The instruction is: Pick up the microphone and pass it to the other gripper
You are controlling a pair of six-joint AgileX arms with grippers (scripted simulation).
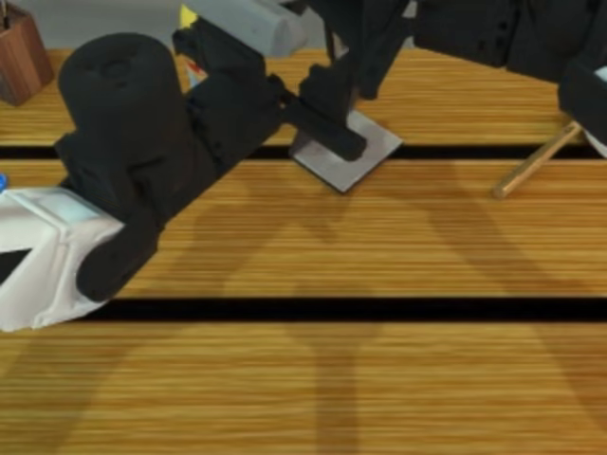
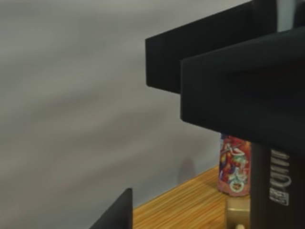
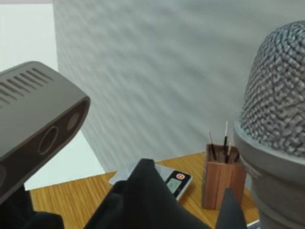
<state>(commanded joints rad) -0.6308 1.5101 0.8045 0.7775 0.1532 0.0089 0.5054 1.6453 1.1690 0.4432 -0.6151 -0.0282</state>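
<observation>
Top: my left gripper (image 1: 318, 114) meets right gripper (image 1: 346, 71) above grey plate (image 1: 375, 152); fingers' state unclear. Left wrist: mic (image 2: 274, 186) handle upright, close by. Right wrist: mic head (image 3: 279, 109) fills near side; wooden holder (image 3: 221, 179) behind.

it looked like a rendered test bench rather than a lived-in room: a striped wooden table (image 1: 379, 237) set against a plain grey wall (image 3: 167, 71), carrying loose props such as a wooden pen holder (image 3: 223, 179) and a printed can (image 2: 233, 164).
</observation>
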